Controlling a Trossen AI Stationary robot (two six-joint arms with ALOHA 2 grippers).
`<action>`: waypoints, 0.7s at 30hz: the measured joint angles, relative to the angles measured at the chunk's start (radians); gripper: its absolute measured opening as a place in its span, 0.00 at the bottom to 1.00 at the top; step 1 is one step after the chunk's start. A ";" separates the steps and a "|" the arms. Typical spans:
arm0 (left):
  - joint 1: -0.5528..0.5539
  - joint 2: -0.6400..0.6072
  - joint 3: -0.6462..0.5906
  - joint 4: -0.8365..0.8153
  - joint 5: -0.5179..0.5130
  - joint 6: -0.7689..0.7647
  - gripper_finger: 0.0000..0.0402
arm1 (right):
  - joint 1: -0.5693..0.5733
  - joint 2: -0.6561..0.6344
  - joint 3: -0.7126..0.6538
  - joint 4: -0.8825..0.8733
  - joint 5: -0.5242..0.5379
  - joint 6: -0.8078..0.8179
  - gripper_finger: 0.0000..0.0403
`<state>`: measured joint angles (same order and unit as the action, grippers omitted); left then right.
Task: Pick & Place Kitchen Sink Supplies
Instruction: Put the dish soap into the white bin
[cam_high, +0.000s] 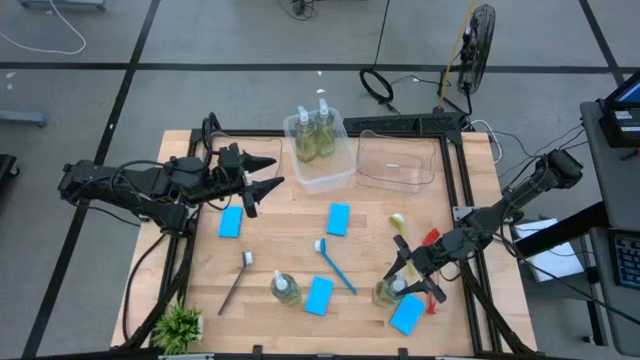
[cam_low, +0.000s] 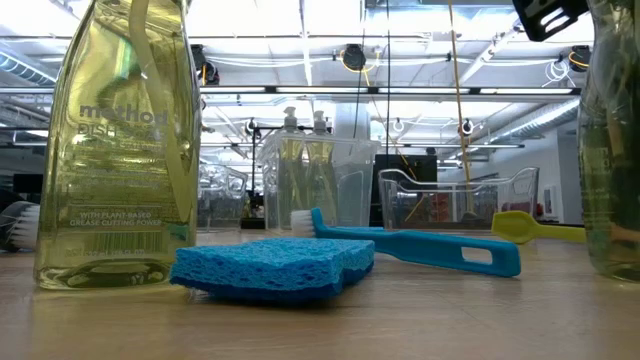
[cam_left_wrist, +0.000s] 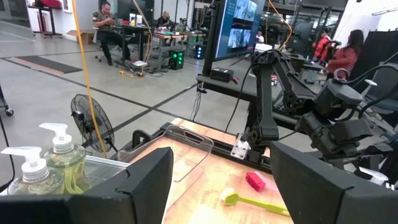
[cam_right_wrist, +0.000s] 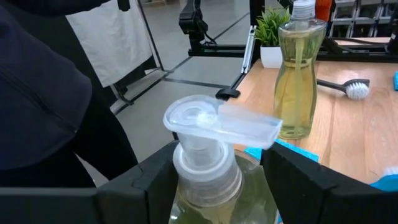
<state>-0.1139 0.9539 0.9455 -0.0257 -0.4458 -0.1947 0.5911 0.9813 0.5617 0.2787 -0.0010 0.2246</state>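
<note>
Counter (cam_high: 290, 250) room is tight at the near right corner, where the right hand (cam_high: 410, 278) straddles a clear yellow-green soap bottle (cam_high: 390, 292), fingers open on either side of its neck under the white pump. A blue sponge (cam_high: 408, 314) lies just beside it. Left hand (cam_high: 262, 184) hovers spread near the bin (cam_high: 318, 150) holding two bottles.

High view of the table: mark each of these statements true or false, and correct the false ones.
1. Two soap bottles stand in the left bin. True.
2. The right bin holds sponges. False: nothing shows in it.
3. The right gripper is around a soap bottle near the table's front. True.
4. The left gripper holds a sponge. False: it is open and holds nothing.
5. The plant stands inside a bin. False: it stands at the table's front left corner.
</note>
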 joint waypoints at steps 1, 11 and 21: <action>0.000 0.000 0.000 0.000 0.000 0.000 0.67 | 0.000 0.000 0.000 0.000 0.000 0.002 0.52; 0.000 0.000 0.000 0.000 0.000 0.000 0.67 | -0.001 -0.001 0.000 0.006 0.006 -0.006 0.35; 0.000 0.000 0.000 0.000 0.005 0.000 0.67 | 0.000 -0.004 0.000 0.007 0.036 0.009 0.30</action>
<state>-0.1139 0.9539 0.9455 -0.0257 -0.4408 -0.1947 0.5907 0.9777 0.5617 0.2852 0.0352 0.2340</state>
